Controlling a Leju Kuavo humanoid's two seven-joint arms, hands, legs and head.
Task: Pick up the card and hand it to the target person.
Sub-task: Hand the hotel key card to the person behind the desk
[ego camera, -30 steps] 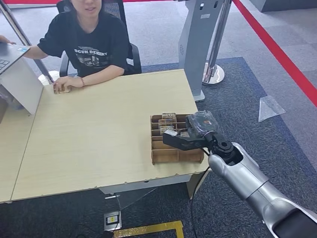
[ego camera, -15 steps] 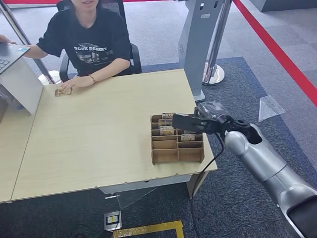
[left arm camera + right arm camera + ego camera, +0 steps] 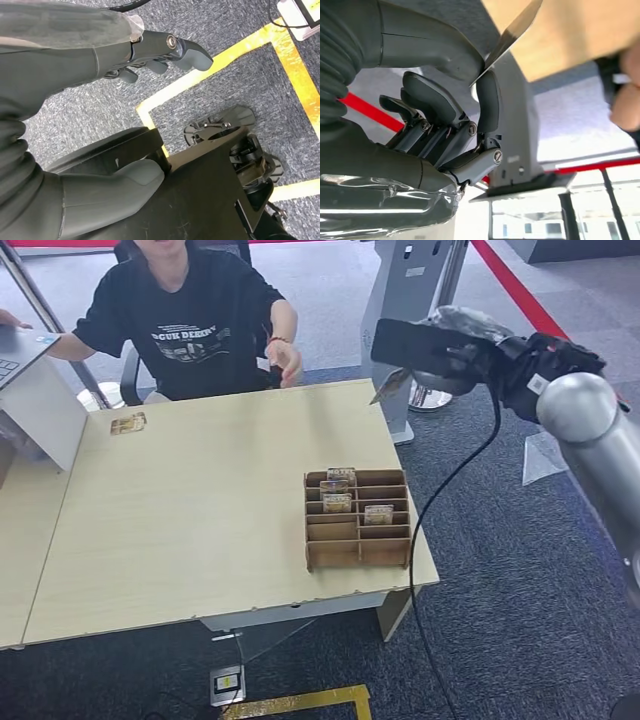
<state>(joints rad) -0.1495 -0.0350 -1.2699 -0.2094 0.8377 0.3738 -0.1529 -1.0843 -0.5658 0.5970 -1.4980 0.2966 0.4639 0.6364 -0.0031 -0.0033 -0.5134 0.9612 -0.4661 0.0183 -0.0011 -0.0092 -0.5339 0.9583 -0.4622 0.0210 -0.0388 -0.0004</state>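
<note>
Right hand (image 3: pixel 434 348) raised above the tabletop's (image 3: pixel 204 510) far right corner, arm extended, pinching the card (image 3: pixel 390 386) between thumb and finger. The right wrist view shows the card (image 3: pixel 510 37) edge-on in that pinch. The person's hand (image 3: pixel 287 362) reaches toward it. The left hand (image 3: pixel 151 55) hangs over carpet, fingers loosely apart, holding nothing.

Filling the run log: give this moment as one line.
right hand pinches card, raised past table's far corner | person's hand lifted toward it | left hand hangs empty
</note>
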